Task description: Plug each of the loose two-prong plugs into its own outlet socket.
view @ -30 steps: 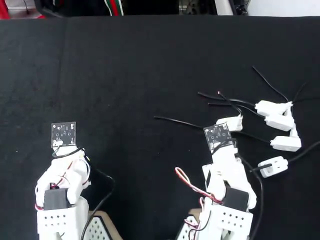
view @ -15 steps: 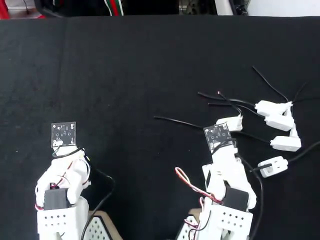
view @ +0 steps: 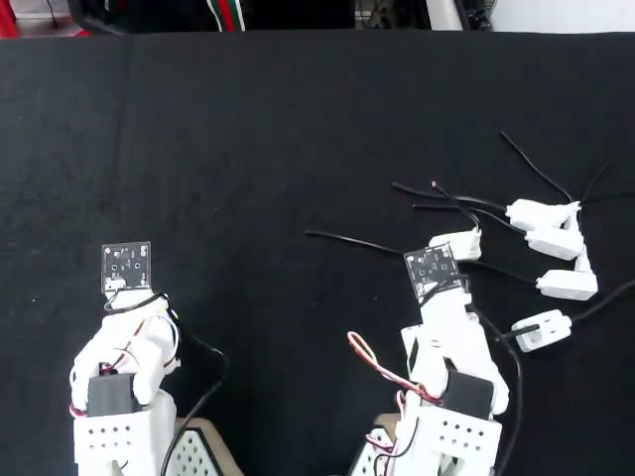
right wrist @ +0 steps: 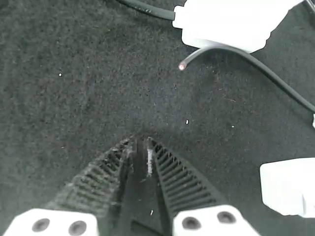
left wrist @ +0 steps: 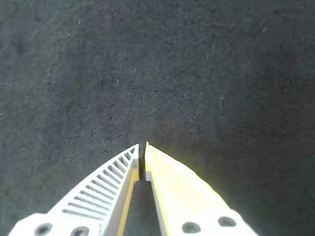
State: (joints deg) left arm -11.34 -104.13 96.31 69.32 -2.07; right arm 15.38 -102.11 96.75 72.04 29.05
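text: none legible | labels: none | numbers: none

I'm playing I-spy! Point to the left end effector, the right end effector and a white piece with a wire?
left end effector [left wrist: 142, 146], left wrist view, between its tips
right end effector [right wrist: 140, 142], right wrist view, between its tips
white piece [right wrist: 231, 22], right wrist view, middle of its body

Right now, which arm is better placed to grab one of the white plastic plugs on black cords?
The right. The right gripper sits beside the white plastic plugs on the black cloth; the left gripper is far off.
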